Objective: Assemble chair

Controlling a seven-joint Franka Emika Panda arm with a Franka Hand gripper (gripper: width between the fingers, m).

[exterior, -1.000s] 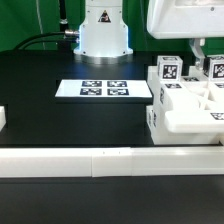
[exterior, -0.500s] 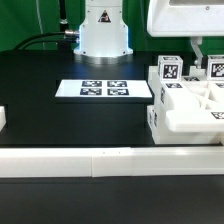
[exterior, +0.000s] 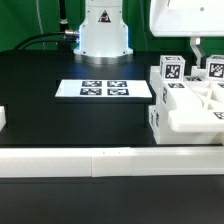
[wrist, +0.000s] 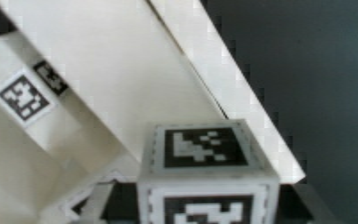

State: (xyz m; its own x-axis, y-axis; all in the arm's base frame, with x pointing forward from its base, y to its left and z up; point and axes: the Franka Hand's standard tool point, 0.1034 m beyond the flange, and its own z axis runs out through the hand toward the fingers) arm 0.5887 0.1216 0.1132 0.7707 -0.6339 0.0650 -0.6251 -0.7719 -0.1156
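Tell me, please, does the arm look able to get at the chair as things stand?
Probably yes: the end effector is right above the chair, seemingly closed on a tagged post, with nothing between them.

Robotics lab, black bench [exterior: 60,115], marker board [exterior: 105,89] w/ tags, robot base [exterior: 103,30], cables [exterior: 40,42]

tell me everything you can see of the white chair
The small white plastic chair, partly built, looks like chunky slabs and square posts with black-and-white square marker tags. It stands on the black table at the exterior view's right, just behind the long low white rail, partly cut off by the frame edge. The wrist view shows a tagged post up close between the dark pincer fingers.
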